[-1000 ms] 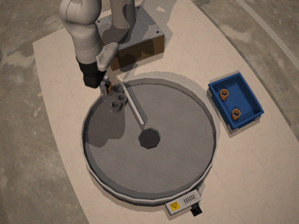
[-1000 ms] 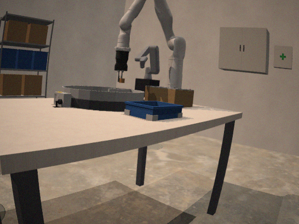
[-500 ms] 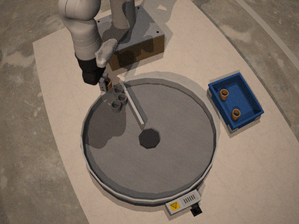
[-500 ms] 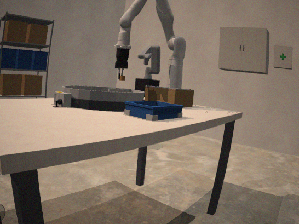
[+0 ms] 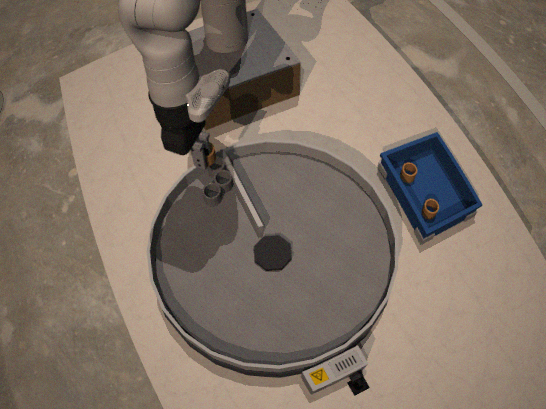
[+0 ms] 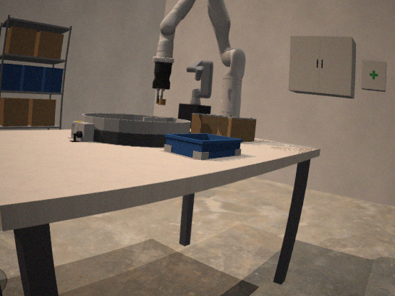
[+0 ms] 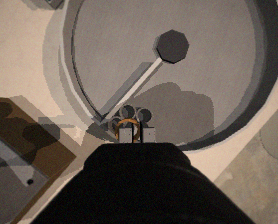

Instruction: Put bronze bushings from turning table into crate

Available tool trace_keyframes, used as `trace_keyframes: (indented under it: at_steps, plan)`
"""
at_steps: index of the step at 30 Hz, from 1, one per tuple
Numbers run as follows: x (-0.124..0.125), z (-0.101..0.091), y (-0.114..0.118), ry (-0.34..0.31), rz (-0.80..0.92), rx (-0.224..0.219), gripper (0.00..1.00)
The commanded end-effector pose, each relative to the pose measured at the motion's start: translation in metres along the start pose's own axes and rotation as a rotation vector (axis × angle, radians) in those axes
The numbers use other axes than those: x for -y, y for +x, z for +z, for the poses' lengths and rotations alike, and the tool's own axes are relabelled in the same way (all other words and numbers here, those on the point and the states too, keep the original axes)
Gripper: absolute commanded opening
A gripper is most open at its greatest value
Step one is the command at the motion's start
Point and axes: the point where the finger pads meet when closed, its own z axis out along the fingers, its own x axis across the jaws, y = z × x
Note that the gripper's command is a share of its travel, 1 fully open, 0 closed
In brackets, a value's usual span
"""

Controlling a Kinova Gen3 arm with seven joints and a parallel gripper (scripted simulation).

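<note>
My gripper [image 5: 204, 160] [image 6: 160, 100] [image 7: 136, 129] is shut on a bronze bushing [image 5: 211, 156] [image 6: 162, 102] [image 7: 120, 124], seemingly by its wall. It holds the bushing upright above the rim of the turning table [image 5: 310, 296] [image 6: 137, 127] [image 7: 115, 40]. Two steel bushings [image 5: 212, 194] [image 7: 144, 115] stand close together on the turning table below the gripper. A third steel one [image 7: 115, 125] is partly hidden behind the held bushing in the wrist view. Two bronze bushings, one at the back [image 5: 409, 172] and one nearer the front [image 5: 430, 209], stand in the blue crate [image 5: 442, 166] [image 6: 202, 148].
A pale bar [image 5: 243, 191] [image 7: 135, 87] runs from the rim towards the dark hub [image 5: 272, 252] [image 7: 172, 46], beside the steel bushings. The turning table's raised rim lies between gripper and crate. A control box [image 5: 335, 369] [image 6: 82, 131] sits at its front. The arm's base block [image 5: 270, 83] is behind.
</note>
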Motion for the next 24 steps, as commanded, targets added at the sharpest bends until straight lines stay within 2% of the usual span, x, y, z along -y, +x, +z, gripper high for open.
trace_keyframes:
  at_steps: [1,13,18,24]
  plan:
    - [0.037,-0.001,-0.017,0.002,-0.051,0.000,0.00]
    - [0.037,-0.001,-0.017,0.002,-0.051,0.000,0.00]
    - [0.090,-0.001,-0.039,0.002,-0.050,0.000,0.00]
    - [0.090,-0.001,-0.039,0.002,-0.050,0.000,0.00]
